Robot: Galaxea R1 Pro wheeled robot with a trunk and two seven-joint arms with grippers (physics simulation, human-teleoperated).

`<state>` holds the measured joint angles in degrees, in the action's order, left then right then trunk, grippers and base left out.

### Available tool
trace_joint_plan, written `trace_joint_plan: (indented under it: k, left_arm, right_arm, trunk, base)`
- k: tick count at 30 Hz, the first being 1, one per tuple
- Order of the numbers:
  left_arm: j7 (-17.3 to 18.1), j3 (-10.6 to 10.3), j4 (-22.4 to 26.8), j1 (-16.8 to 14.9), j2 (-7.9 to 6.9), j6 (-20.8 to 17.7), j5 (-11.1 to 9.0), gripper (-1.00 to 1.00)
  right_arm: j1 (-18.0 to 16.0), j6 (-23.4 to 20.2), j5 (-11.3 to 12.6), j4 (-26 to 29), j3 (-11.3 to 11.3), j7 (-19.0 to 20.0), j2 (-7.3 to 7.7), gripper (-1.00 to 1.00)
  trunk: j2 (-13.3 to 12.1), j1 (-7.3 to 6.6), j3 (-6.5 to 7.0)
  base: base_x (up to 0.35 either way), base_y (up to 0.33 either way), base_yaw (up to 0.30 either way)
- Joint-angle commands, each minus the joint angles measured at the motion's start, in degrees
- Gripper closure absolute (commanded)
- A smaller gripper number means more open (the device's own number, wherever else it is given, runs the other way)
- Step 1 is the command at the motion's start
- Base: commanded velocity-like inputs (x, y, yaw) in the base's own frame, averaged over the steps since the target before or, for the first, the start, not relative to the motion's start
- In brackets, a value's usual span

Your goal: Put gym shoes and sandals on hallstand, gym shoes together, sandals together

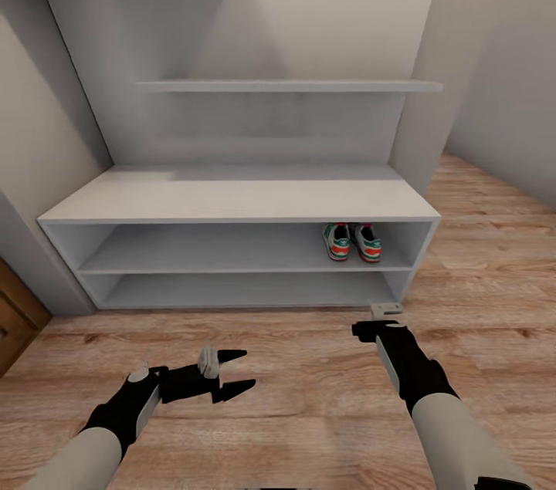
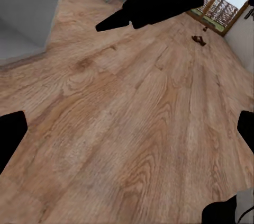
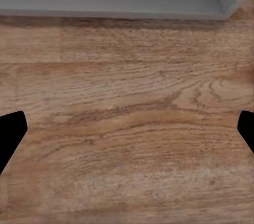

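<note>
**Inspector:** Nearest the camera, the left claw [image 1: 241, 373] is held low over the corridor floor [image 1: 309, 413], fingers spread wide, nothing gripped. The right claw [image 1: 384, 314] is pointed down at the planks just before the rack; in its wrist view the two fingertips are seen at opposite edges with bare wood between, so it is judged fully open and empty.

**Assessor:** And the task's things?

**Inspector:** The two gym shoes [image 1: 352, 241] are found side by side, touching or nearly so, on the upper open tier of the hallstand [image 1: 232, 201], toward its right end, heels outward. That pair is judged done. Small dark objects [image 2: 199, 39] are noted far down the corridor in the left wrist view, well apart from both claws, near a glazed opening; they may be the sandals, but they are too small for that to be confirmed, and their long axis cannot be told.

**Assessor:** Which arm is nearer?

**Inspector:** Neither is near. The objects are thought to lie off to the robot's right, away from the rack, so a turn and a drive are judged necessary before any reach.

**Assessor:** Surface and room?

**Inspector:** Light wood-grain planks, level. The rack's lower tier and the remainder of the upper tier are unoccupied. A wall shelf [image 1: 289, 86] is fixed above. A brown wooden panel [image 1: 17, 316] is seen at far left.
</note>
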<state>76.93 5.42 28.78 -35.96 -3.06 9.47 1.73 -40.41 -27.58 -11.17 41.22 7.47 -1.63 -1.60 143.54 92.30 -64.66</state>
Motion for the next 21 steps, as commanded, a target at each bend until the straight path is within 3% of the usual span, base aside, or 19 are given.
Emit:
trace_joint_plan:
  k: [1, 4, 5, 18, 21]
  left_arm:
    - [0.1, 0.2, 2.0, 0.0, 0.0, 0.5, 0.2, -1.0]
    - [0.1, 0.2, 4.9, 0.0, -0.01, 0.5, 0.2, -1.0]
    - [-0.5, 0.3, 9.6, 0.0, 0.15, 0.4, 0.2, -1.0]
    - [-3.0, 0.1, 9.4, 0.0, 0.21, 0.4, 0.1, -1.0]
    - [-3.2, 0.1, 8.8, 0.0, 0.29, 0.4, 0.0, -1.0]
  right_arm:
    - [0.0, -0.3, -0.5, 0.1, 0.3, 0.2, -0.07, -1.0]
    - [0.0, -0.3, -0.5, 0.4, 0.4, 0.2, -0.07, -1.0]
    - [0.0, -0.3, -0.4, 7.4, 0.4, 0.2, -0.16, -1.0]
    - [0.0, -0.5, -0.2, 8.8, 0.3, 0.2, -0.24, -1.0]
    - [0.0, -0.6, 1.5, 8.8, 0.3, 0.2, -0.24, -1.0]
  trunk:
    - [0.0, -0.01, -0.05]
    - [0.0, -0.01, 0.01]
    - [0.0, -0.01, 0.03]
    - [0.0, -0.01, 0.3]
    - [0.0, -0.01, 0.37]
  base:
    - [-0.001, 0.0, 0.0]
    - [-0.001, 0.0, -0.056]
    - [0.0, 0.0, -0.275]
    - [0.0, 0.0, -0.286]
    - [0.0, 0.0, -0.288]
